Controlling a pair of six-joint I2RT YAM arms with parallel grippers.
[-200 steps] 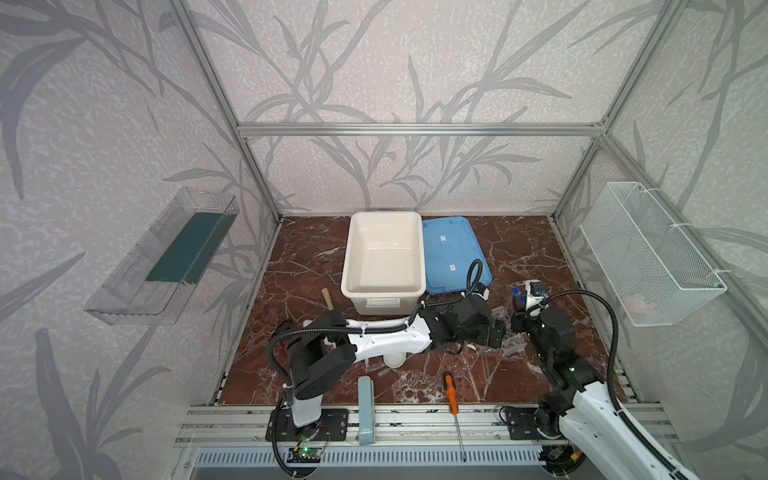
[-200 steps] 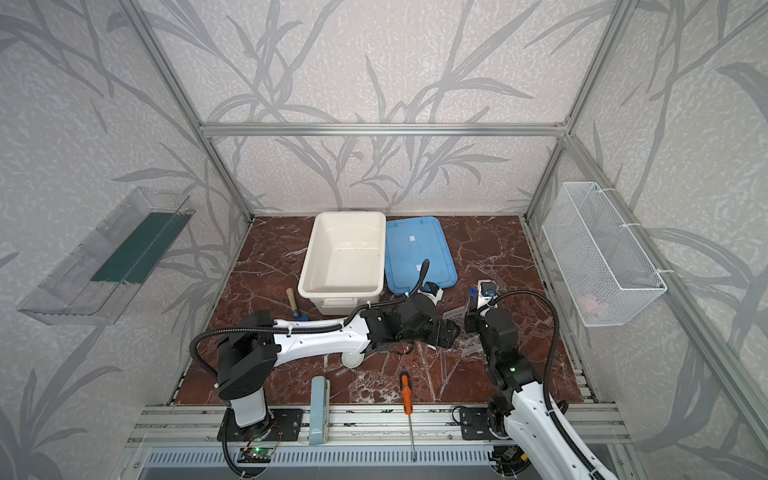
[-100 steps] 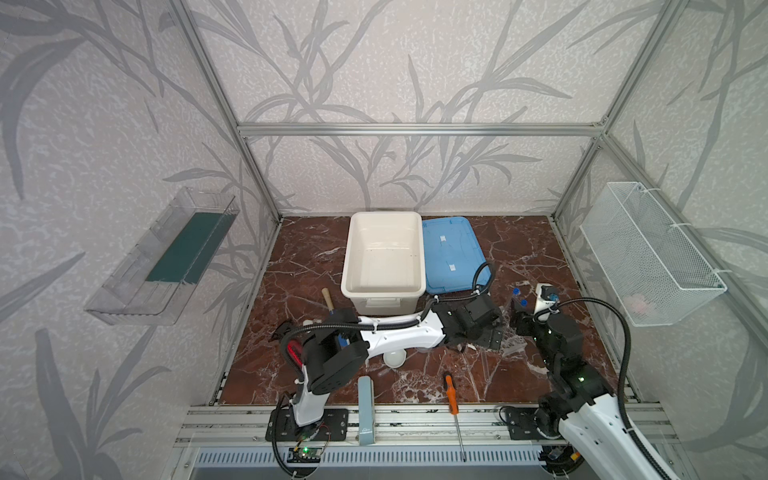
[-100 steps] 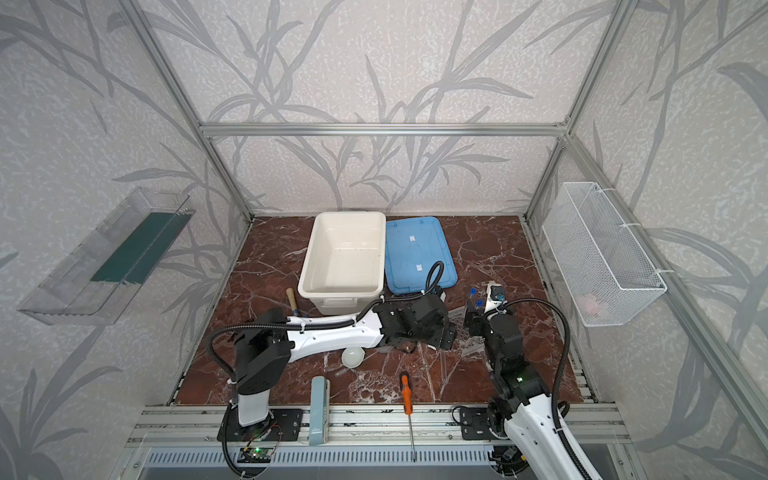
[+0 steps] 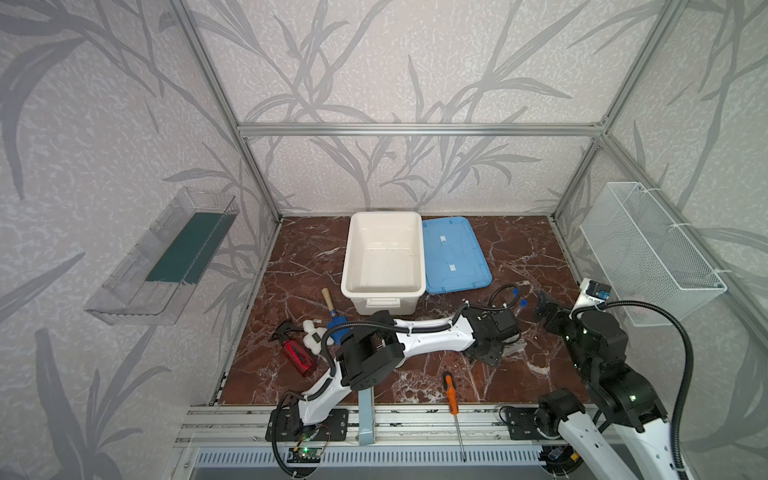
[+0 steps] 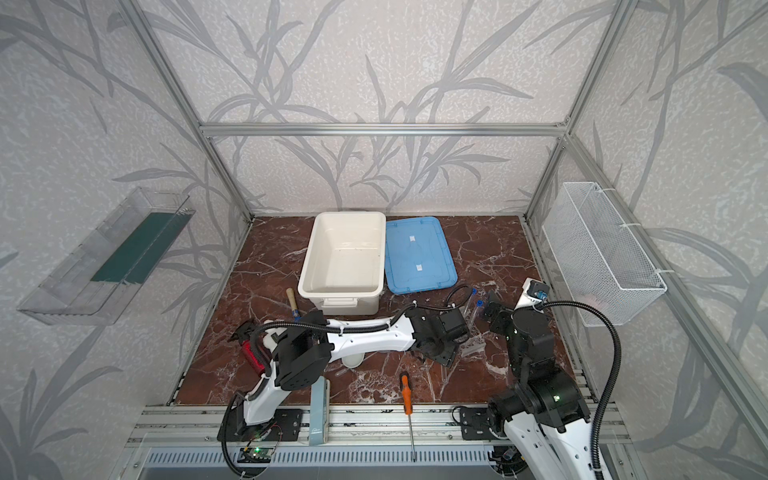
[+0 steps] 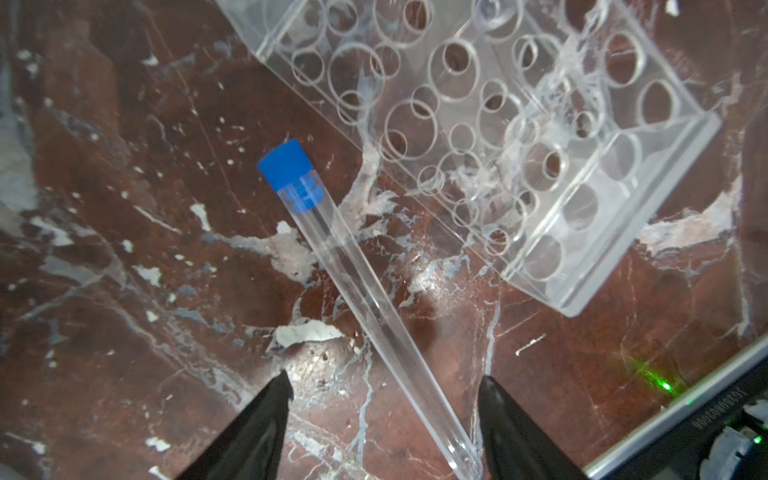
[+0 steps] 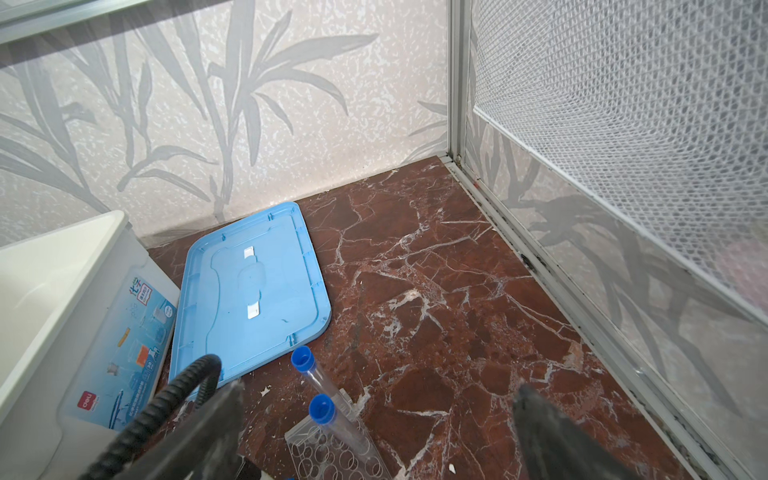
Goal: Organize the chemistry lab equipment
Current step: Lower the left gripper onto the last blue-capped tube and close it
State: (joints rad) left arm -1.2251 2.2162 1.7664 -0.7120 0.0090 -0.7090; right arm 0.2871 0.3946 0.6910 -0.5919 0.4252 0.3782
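A clear blue-capped test tube lies flat on the marble floor. My left gripper is low over it, open, with the tube's closed end between its fingers, close to one and apart from both. The clear honeycomb rack sits just beyond. Two more blue-capped tubes lean in the rack. My right gripper hangs open and empty to the right of them. In both top views the left gripper is at front centre-right, with the right gripper beside it.
A white bin and its blue lid stand at the back. An orange-handled screwdriver lies at the front edge. A blue trowel and a red bottle lie left. A small white dish peeks from under the left arm.
My right gripper opened, let go of a blue-capped tube in the rack and drew back to the right. My left gripper swung down over the lying tube, its jaws narrowing.
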